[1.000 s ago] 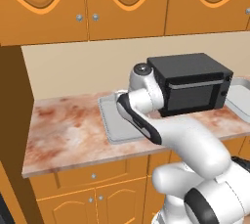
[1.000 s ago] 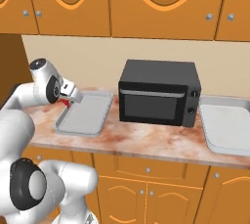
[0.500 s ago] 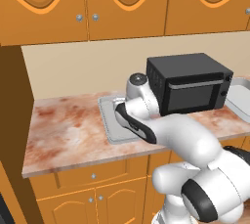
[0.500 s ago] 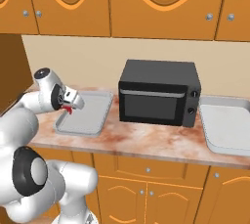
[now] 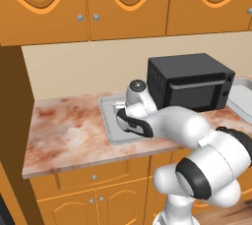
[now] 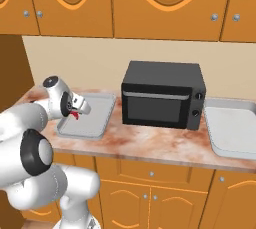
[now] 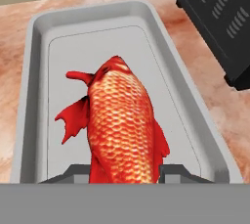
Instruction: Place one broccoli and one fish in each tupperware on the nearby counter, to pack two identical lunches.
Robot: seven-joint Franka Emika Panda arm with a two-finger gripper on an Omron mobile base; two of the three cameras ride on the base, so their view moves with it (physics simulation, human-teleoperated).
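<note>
A red-orange scaly fish [image 7: 122, 120] hangs between my fingertips [image 7: 74, 171], just above the floor of a grey tupperware [image 7: 190, 105]. My gripper [image 7: 124, 173] is shut on the fish near its tail end. In the right base view the gripper [image 6: 76, 111] hovers over the near left part of that tupperware [image 6: 100, 115], with a bit of red fish [image 6: 74, 115] under it. The tupperware [image 5: 109, 123] lies on the pink-brown counter [image 5: 69, 130], partly hidden by my arm. A second grey tupperware [image 6: 232, 128] lies at the right end. The broccoli is out of view.
A black microwave [image 6: 162, 95] stands on the counter between the two tupperwares, close to the right rim of the one under my hand. Orange wall cabinets [image 6: 125, 3] hang above. A tall brown panel [image 5: 12, 121] closes the counter's left end.
My hand has come down and a little to the right with the fish, from above the left tupperware to low over it. The grip has not changed.
</note>
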